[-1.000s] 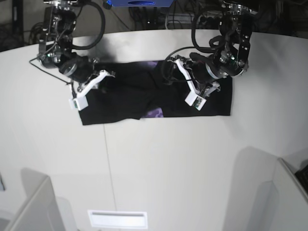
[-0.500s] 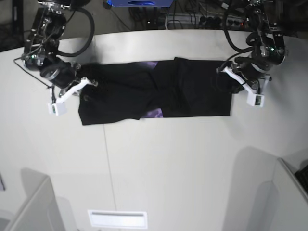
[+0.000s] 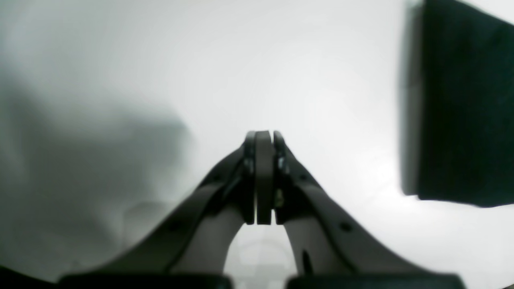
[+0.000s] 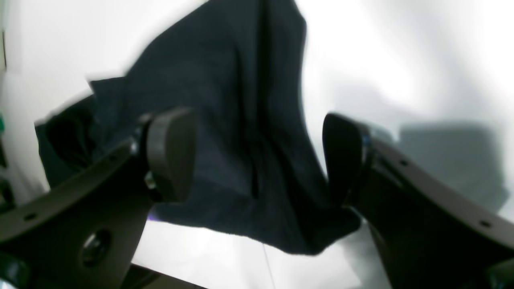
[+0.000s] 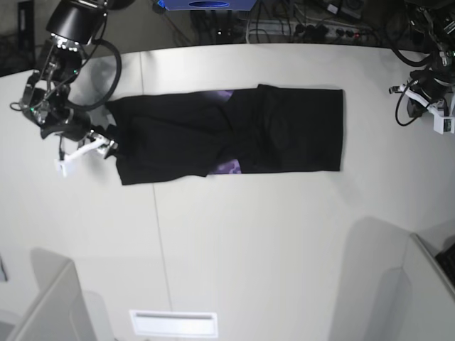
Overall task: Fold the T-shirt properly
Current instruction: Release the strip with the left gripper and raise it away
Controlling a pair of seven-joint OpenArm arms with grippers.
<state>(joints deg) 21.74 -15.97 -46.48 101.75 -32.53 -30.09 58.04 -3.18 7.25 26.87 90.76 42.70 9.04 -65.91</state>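
The black T-shirt (image 5: pixel 270 131) lies on the white table (image 5: pixel 249 241) as a long folded strip, with a bit of purple print (image 5: pixel 227 167) showing at its front edge. My right gripper (image 5: pixel 103 145) is open at the strip's left end. In the right wrist view the gripper (image 4: pixel 257 156) has its jaws wide apart, and the black cloth (image 4: pixel 241 100) shows between and beyond them. My left gripper (image 5: pixel 421 92) is off the shirt, near the table's right edge. In the left wrist view it (image 3: pixel 264 138) is shut and empty over bare table, with the shirt's edge (image 3: pixel 466 108) to its right.
A seam (image 5: pixel 158 234) runs down the table front of the shirt. Grey panels stand at the front left (image 5: pixel 50 305) and front right (image 5: pixel 419 284) corners. A white slot (image 5: pixel 174 323) sits at the front edge. A blue box (image 5: pixel 206 4) and cables lie behind the table.
Both arms have moved outward from the shirt's middle. The left one has gone right, off the cloth. The right one has gone to the strip's left end. The shirt lies flat.
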